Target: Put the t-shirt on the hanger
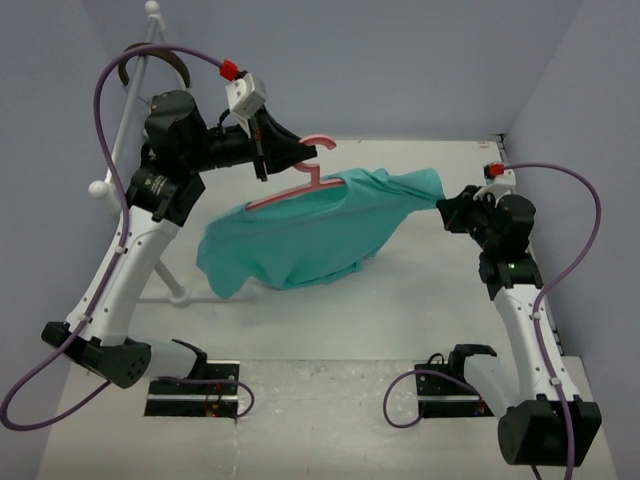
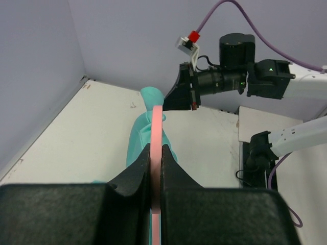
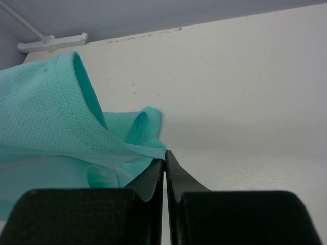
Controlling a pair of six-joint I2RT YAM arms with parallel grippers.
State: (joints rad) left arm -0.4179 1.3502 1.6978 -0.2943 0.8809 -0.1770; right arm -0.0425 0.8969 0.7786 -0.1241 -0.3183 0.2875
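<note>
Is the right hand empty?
No, the right hand is shut on an edge of the shirt, as its wrist view shows.

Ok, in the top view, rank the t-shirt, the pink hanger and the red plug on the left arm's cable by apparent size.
1. t-shirt, by far.
2. hanger, part of it hidden inside the shirt.
3. red plug, clearly smallest.
</note>
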